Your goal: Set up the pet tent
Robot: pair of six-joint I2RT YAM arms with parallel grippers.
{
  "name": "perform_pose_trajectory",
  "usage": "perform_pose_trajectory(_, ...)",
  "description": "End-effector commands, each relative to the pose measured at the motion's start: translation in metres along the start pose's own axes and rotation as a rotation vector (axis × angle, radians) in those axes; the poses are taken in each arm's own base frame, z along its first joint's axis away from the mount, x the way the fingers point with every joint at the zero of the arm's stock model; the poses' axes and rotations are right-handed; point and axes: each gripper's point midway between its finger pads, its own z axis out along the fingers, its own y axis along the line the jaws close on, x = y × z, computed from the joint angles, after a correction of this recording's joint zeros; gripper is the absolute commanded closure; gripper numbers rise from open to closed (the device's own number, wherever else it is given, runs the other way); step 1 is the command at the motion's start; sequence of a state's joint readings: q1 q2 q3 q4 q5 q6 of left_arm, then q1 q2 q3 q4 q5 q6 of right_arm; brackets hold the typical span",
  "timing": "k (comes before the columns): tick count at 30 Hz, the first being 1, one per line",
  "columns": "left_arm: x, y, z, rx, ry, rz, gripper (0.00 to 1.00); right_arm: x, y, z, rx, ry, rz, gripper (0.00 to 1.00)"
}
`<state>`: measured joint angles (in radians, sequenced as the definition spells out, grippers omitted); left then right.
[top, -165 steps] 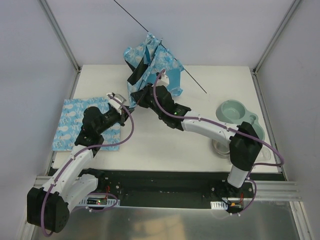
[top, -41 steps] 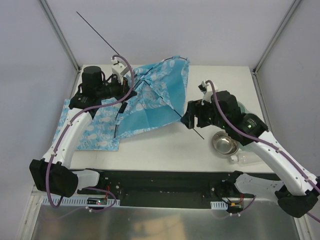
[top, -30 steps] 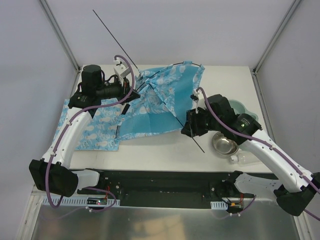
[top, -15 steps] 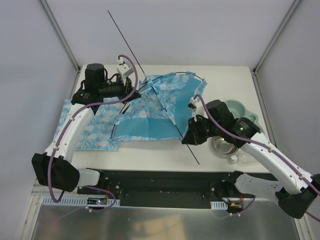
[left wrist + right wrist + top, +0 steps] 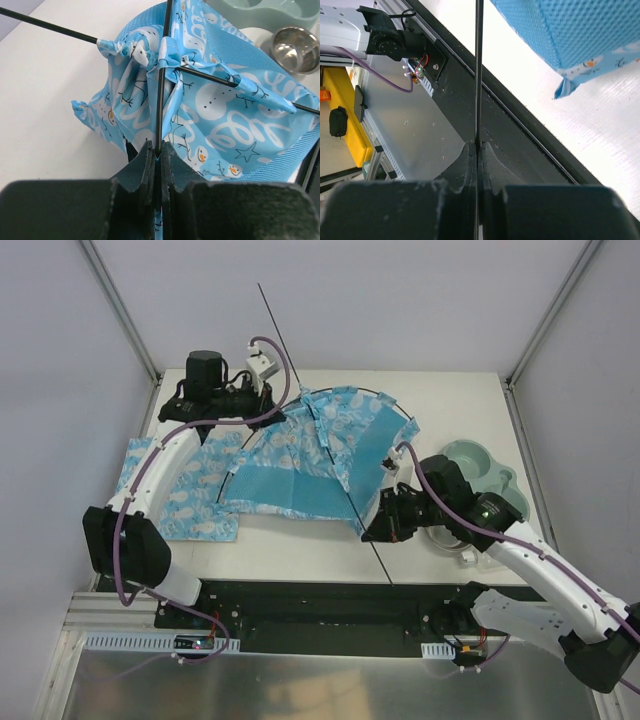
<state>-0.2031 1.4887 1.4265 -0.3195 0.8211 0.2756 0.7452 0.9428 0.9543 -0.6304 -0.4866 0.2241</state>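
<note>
The pet tent (image 5: 315, 455), blue snowman-print fabric, lies spread and partly raised mid-table, two thin black poles crossing at its top (image 5: 164, 64). One pole (image 5: 272, 312) sticks up far left past my left gripper (image 5: 283, 403), which is shut on the second pole near the crossing. The first pole's other end (image 5: 378, 562) juts past the table's front edge. My right gripper (image 5: 372, 531) is shut on that end (image 5: 477, 144), beside the tent's near corner (image 5: 568, 82). The second pole arches over the far side (image 5: 392, 405).
The flat blue print mat (image 5: 180, 490) lies at left, partly under the tent. A green double pet bowl (image 5: 480, 468) and a steel bowl (image 5: 295, 49) sit at right, close to my right arm. The black rail (image 5: 330, 605) runs along the front edge.
Each gripper has hold of a different pole. The left moved toward the far edge, the right toward the front. The tent fabric slid right and bulged upward; one pole swung steeper.
</note>
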Motion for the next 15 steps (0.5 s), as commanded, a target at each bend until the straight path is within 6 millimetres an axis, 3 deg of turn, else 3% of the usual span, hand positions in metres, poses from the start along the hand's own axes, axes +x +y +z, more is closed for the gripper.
perform_pose_trajectory(1, -0.027, 0.027, 0.003, -0.074, -0.052, 0.138, 1.0, 0.024, 0.006, -0.009, -0.042, 0.061, 0.042, 1.0)
perform_pose_trajectory(4, -0.025, 0.034, 0.01, -0.07, -0.043, 0.137, 1.0, 0.025, 0.008, -0.008, -0.055, 0.065, 0.05, 1.0)
perform_pose_trajectory(9, -0.033, 0.039, 0.014, -0.079, -0.052, 0.101, 1.0, -0.008, 0.026, 0.008, -0.138, -0.005, 0.073, 1.0)
perform_pose_trajectory(13, -0.036, 0.045, 0.008, -0.143, -0.056, 0.079, 0.4, -0.043, 0.042, 0.02, -0.195, -0.081, 0.13, 1.0)
perform_pose_trajectory(15, -0.044, 0.05, 0.001, -0.202, -0.074, 0.072, 0.24, -0.057, 0.044, 0.025, -0.191, -0.112, 0.177, 1.0)
